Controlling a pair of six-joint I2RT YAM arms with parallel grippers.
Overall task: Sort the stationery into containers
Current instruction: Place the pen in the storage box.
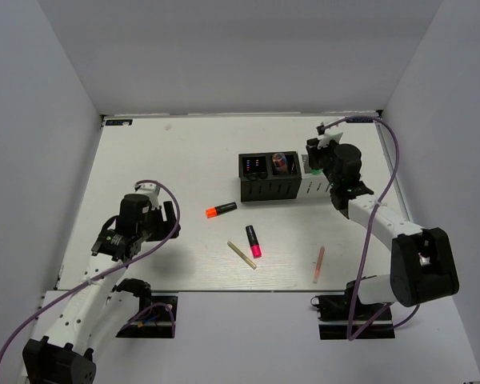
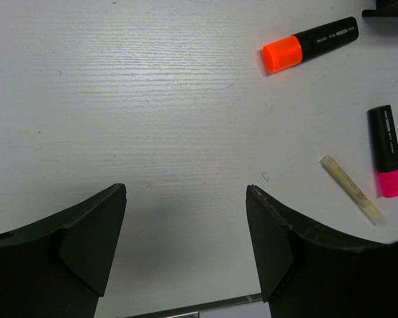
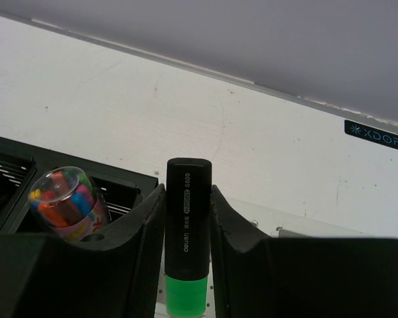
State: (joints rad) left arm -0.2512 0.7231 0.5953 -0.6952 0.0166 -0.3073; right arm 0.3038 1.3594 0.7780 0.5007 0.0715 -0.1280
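Clamped in right pincer (image 3: 188, 192): green-capped highlighter (image 3: 188, 232), cap pointing down, black end up, at the white end of the containers (image 1: 268, 190). Beside it, clear tub of colourful pens (image 3: 67, 202) in a black cup. Left pincer (image 2: 186, 192) spread wide, holding nothing, over desk (image 2: 152, 99). Ahead-right, apart from it: orange-capped highlighter (image 2: 310, 44), pink-capped highlighter (image 2: 387, 150), beige stick (image 2: 352, 189).

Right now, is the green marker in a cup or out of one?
Out, it seems: the right gripper clamps the green marker at the row of cups. Whether its end dips into one, cannot tell.
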